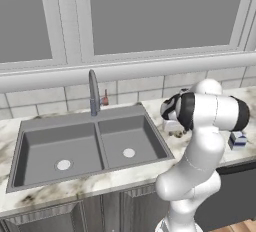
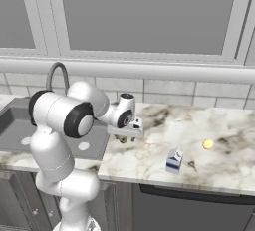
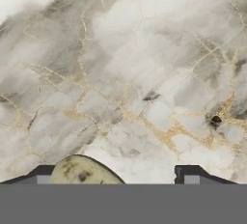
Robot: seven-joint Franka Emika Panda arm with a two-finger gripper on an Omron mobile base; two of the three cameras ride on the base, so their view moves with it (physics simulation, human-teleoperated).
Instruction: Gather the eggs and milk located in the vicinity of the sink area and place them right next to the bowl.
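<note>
Hand (image 3: 117, 175) spread wide, low over the tabletop (image 2: 164, 125) beside the sink (image 1: 100, 143)
An unclear olive-yellow lump (image 3: 84, 172) sits by one fingertip. Rightward, the milk (image 2: 173, 161) stands near the front edge: probably light and stiff, best pinched across its flat sides. Farther right, the egg (image 2: 208, 144) looks fragile and likely to roll.

Even, flat light falls over both base views — bright, with no clear source. The milk carton (image 2: 174, 161) casts no visible shadow on the bench (image 2: 199, 125). Edges look soft and coarsely rendered. In the hand view the marble blurs to a white glare at upper left.
</note>
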